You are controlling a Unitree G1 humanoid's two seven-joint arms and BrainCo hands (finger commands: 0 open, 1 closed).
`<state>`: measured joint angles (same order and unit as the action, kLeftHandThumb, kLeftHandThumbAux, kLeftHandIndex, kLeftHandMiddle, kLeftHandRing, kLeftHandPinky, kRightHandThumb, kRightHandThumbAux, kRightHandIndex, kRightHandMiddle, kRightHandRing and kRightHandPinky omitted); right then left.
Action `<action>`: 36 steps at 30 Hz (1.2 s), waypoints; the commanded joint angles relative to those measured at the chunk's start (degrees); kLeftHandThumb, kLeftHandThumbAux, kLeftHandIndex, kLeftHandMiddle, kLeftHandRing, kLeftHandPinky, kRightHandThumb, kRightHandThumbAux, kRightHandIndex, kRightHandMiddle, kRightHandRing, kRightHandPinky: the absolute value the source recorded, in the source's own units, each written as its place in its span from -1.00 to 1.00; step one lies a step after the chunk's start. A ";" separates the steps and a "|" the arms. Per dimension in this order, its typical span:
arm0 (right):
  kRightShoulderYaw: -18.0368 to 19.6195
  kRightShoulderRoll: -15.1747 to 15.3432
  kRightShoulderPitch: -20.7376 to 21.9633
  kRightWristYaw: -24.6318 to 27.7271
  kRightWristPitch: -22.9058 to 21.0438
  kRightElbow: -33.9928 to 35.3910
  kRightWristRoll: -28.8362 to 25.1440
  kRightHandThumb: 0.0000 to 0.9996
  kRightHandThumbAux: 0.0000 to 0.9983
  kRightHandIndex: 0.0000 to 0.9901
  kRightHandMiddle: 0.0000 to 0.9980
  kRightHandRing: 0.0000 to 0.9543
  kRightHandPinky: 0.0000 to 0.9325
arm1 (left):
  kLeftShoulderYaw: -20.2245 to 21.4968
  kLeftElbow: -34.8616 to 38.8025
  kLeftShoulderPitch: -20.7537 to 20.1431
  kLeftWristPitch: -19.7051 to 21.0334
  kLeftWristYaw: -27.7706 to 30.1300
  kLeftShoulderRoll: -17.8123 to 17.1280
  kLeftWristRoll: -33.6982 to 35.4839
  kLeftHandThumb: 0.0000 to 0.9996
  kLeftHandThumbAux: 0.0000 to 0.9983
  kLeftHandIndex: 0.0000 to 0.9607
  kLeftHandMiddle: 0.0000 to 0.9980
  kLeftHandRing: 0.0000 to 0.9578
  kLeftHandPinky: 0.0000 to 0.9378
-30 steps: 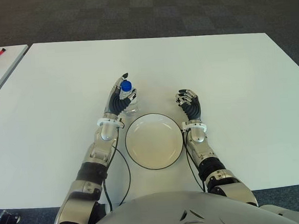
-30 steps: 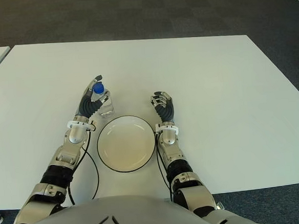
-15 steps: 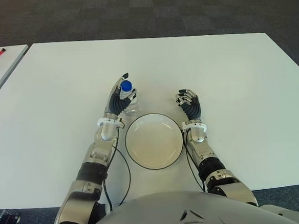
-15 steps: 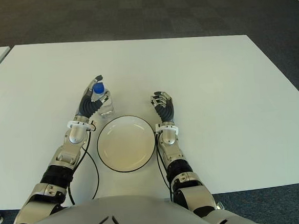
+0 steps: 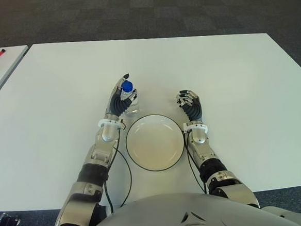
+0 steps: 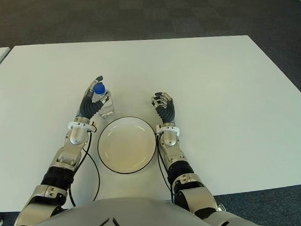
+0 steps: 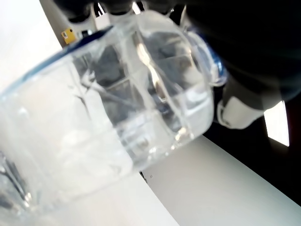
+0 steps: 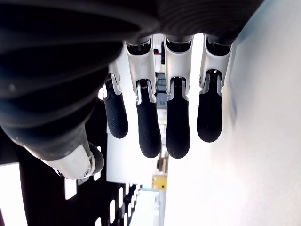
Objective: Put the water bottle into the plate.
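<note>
Nothing shifted: left hand (image 5: pixel 119 100) still grips water bottle (image 5: pixel 129 100) beside plate (image 5: pixel 155 141); right hand (image 5: pixel 191 106) idle, loosely curled, empty.

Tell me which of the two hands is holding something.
The left hand: it grips the clear blue-capped water bottle beside the white plate. The right hand holds nothing.

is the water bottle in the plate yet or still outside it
Outside. The water bottle stands upright on the table just beyond the empty plate, with the left hand wrapped around it.
</note>
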<state>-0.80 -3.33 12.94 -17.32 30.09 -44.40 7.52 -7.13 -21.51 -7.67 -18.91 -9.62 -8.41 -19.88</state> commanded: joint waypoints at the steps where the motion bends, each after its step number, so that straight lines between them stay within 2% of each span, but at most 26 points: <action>1: 0.31 -0.24 -1.20 0.03 -1.09 -1.58 -0.10 0.88 0.34 -0.28 -0.03 0.09 0.17 | -0.04 -1.61 0.34 1.54 0.27 -0.09 0.22 0.03 0.06 -0.98 -0.83 -0.77 -0.64; 10: 0.46 -0.28 -1.26 0.11 -1.13 -1.55 -0.32 0.88 0.34 -0.28 -0.03 0.09 0.17 | 0.02 -2.42 0.24 0.88 0.37 0.06 1.08 0.08 0.00 -0.98 -0.80 -0.73 -0.56; 36: 0.61 -0.01 -0.93 0.44 -1.04 -2.05 -0.16 0.88 0.34 -0.28 -0.02 0.08 0.15 | 0.35 -5.37 -0.54 -1.46 0.96 0.81 5.00 0.15 -0.09 -0.98 -0.85 -0.76 -0.57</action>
<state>-0.51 -3.28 13.17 -16.96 30.09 -44.73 7.48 -6.91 -25.01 -8.42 -21.14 -9.62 -7.90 -15.47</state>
